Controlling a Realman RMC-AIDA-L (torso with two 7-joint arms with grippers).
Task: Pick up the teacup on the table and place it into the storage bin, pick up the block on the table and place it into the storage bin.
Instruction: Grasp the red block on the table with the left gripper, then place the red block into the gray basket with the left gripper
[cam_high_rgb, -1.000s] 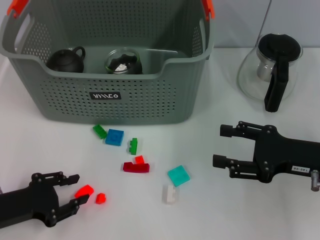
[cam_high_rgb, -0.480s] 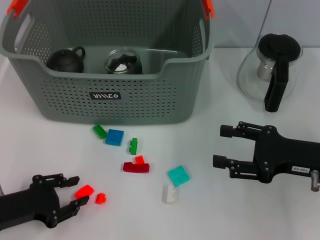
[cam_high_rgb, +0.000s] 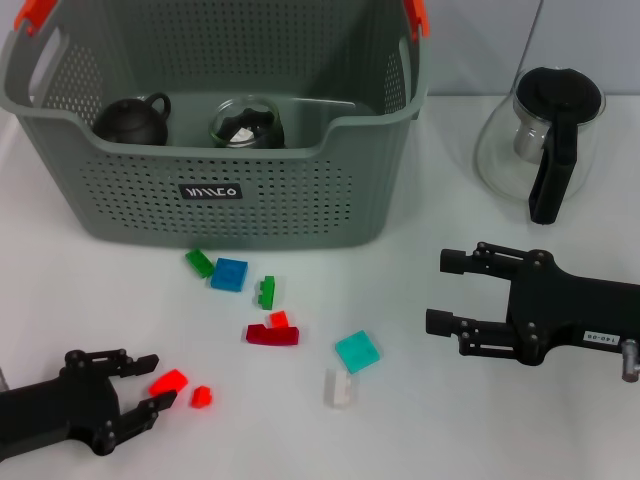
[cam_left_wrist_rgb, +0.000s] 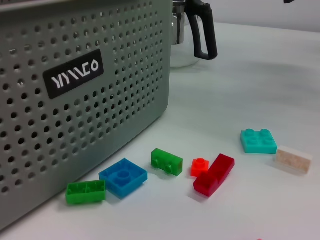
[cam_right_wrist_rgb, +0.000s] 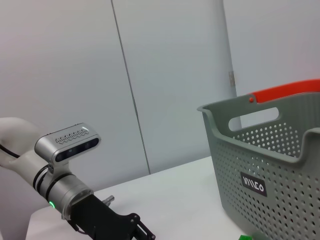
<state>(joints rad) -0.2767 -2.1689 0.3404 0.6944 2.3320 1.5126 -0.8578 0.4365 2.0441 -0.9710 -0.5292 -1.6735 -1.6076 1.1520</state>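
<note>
Since two dark pots already sit in the bin, I judge the block step is in hand.

Storage bin: well ahead of both grippers across the table, nearer the left one's side; its front wall with the black label faces them.

Right gripper: fingers spread, nothing between them, well above bare table with its tips pointing toward the blocks; the nearest, the teal block, lies off its tips and a little back.

Left gripper: fingers parted and empty, set low at the table's near edge.

Red block: between the left fingertips, seemingly untouched, its longer side lying slantwise across the gap.

Small red piece: just beyond the lower left fingertip, outside the gap.

Nearer arm: the left, by far; closing on the red block is likely its next move.

Risk: the finger may nudge the small piece.
</note>
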